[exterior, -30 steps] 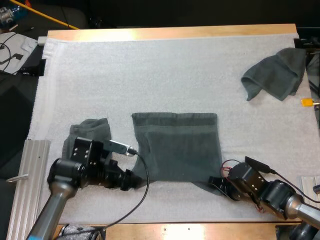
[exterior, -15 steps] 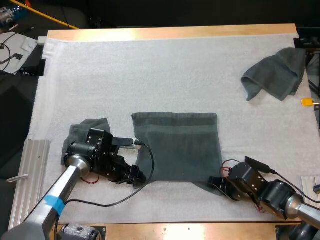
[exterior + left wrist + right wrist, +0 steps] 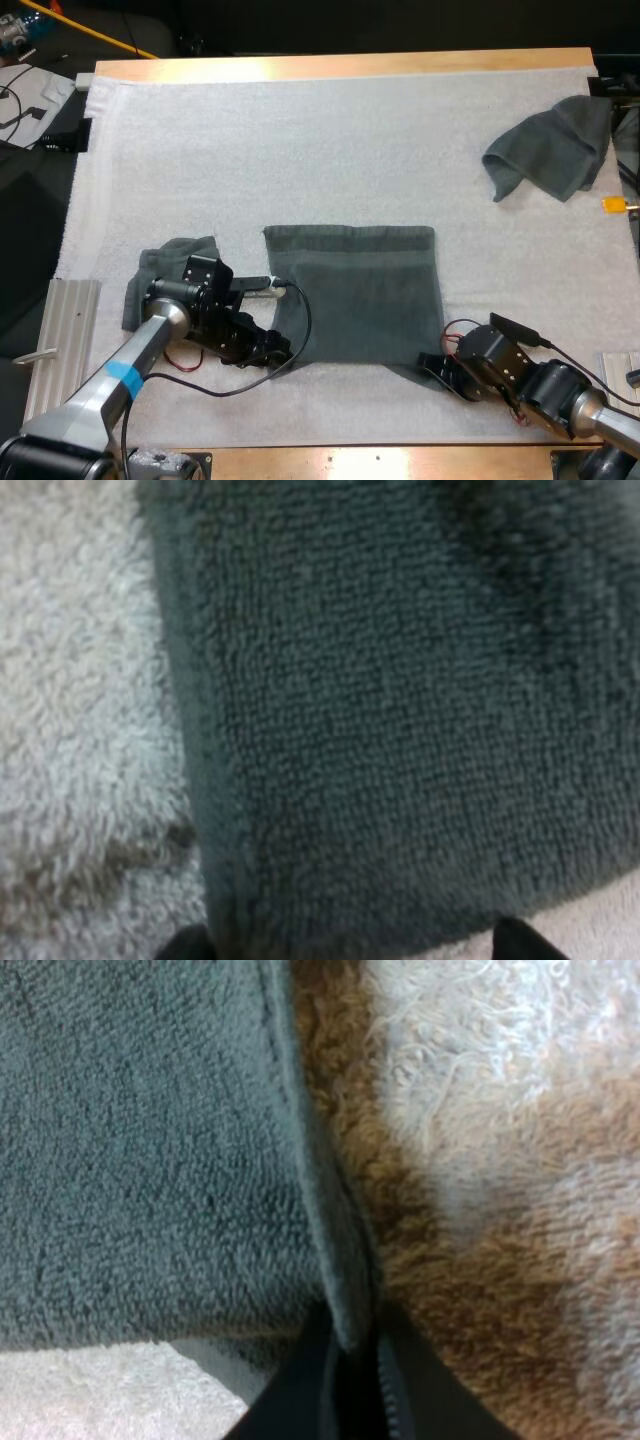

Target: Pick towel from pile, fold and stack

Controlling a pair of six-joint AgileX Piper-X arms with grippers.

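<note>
Lining up a fold, the right gripper (image 3: 432, 366) pinches the flat towel (image 3: 355, 290) at one near corner; the left gripper (image 3: 282, 353) straddles the other, jaws spread. Folding and stacking look yet to come.

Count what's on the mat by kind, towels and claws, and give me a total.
Towels: 3 (flat towel, crumpled towel, left towel)
Claws: 2 (left claw, right claw)
Total: 5

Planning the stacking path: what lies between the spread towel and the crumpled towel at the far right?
Nothing: bare white mat between spread towel and crumpled towel, in the high view.
</note>
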